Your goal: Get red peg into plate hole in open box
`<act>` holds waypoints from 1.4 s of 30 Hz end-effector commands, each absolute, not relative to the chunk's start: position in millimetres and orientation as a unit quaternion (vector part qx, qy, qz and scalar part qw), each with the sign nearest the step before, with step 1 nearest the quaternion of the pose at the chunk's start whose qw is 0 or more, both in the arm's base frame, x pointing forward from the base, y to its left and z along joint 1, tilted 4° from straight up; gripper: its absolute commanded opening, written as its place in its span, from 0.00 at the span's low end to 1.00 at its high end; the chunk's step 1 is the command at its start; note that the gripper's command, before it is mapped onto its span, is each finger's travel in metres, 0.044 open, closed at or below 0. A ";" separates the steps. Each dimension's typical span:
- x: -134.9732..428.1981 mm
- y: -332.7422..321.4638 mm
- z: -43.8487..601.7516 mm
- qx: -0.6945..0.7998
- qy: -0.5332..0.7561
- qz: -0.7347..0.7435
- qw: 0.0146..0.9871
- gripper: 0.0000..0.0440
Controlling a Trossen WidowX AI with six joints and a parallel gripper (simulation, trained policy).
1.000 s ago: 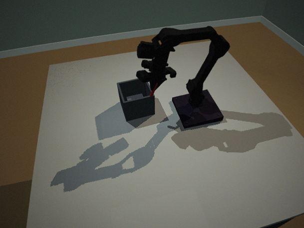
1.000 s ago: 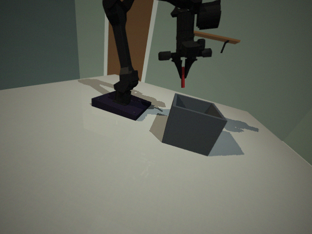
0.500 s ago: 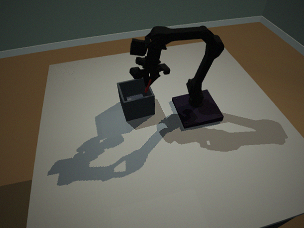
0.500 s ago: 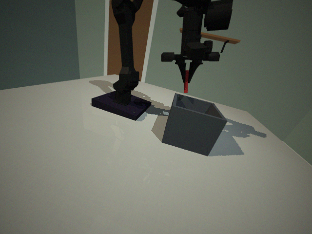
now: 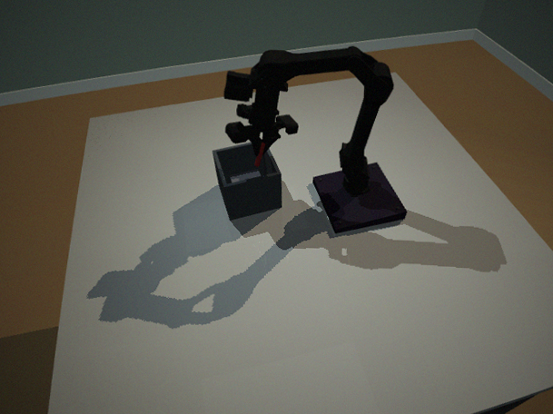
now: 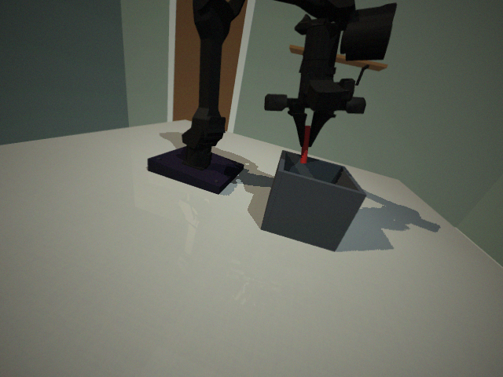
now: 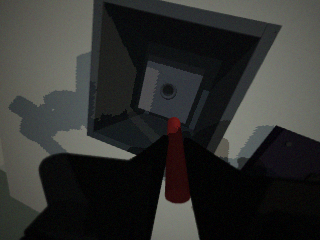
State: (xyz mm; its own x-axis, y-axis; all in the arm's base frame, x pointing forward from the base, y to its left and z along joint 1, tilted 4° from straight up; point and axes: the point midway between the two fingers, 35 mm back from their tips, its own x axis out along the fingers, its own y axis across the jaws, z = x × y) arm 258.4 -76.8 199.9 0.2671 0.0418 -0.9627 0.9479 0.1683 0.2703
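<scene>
The red peg [image 5: 259, 155] [image 6: 305, 150] [image 7: 177, 170] is held between the fingers of my gripper [image 5: 261, 150] [image 6: 306, 142] [image 7: 175, 141], which is shut on it. The peg points down, slightly tilted, its lower end at about the rim height of the grey open box [image 5: 256, 197] [image 6: 313, 206] [image 7: 92, 85], near the side towards the arm's base. In the wrist view a light plate [image 7: 182, 82] lies at the box's bottom, with a round dark hole [image 7: 168, 90] in it. The hole is ahead of the peg's tip in that view. The hole is hidden in the top and exterior views.
The arm's dark purple base [image 5: 361, 203] [image 6: 182, 168] [image 7: 295, 155] stands beside the box on the pale table [image 5: 262, 355] [image 6: 162, 283]. The box's walls stand high around the plate. Shadows of the arm and box fall across the table.
</scene>
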 end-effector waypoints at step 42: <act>304.0 -93.9 92.7 0.480 0.554 -0.319 0.600 0.00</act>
State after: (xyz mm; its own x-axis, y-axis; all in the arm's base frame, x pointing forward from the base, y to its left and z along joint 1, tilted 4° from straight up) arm 301.3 -98.4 107.8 0.1945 0.1210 -0.9734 0.9256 0.3058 0.2229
